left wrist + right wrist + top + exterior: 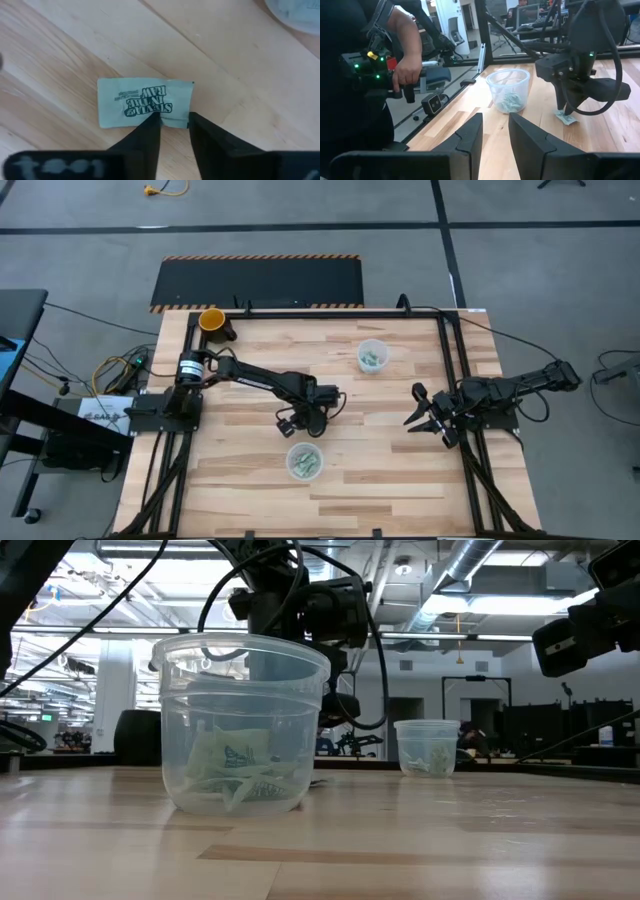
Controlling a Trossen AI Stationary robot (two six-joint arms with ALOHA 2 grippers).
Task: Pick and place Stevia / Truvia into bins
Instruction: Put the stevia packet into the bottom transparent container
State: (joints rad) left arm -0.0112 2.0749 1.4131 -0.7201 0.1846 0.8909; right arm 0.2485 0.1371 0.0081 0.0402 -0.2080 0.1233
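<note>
One green-and-white Stevia packet (142, 100) lies flat on the wood under my left gripper (172, 120). That gripper points down near the table's middle (318, 415), its fingers a narrow gap apart. The right wrist view shows the packet (565, 118) below that gripper too. Two clear cups hold more packets: a near one (304, 461) (243, 725) just nearward of the left gripper, and a far one (372, 356) (428, 747). My right gripper (422, 412) (496, 125) waits open at the table's right side, touching nothing. My left gripper comes from above, pointing down. One fingertip (152, 122) stands on the packet's long edge (165, 120) and the other (195, 122) at its corner. The packet lies flat on the table and is not bunched between the fingers.
An orange cup (212, 320) stands at the table's far left corner. Black frame rails (455, 370) run along the table's left, right and far edges. A person's hand (407, 65) holds a device beyond the table's near edge. Bare wood lies between the cups and toward the near edge.
</note>
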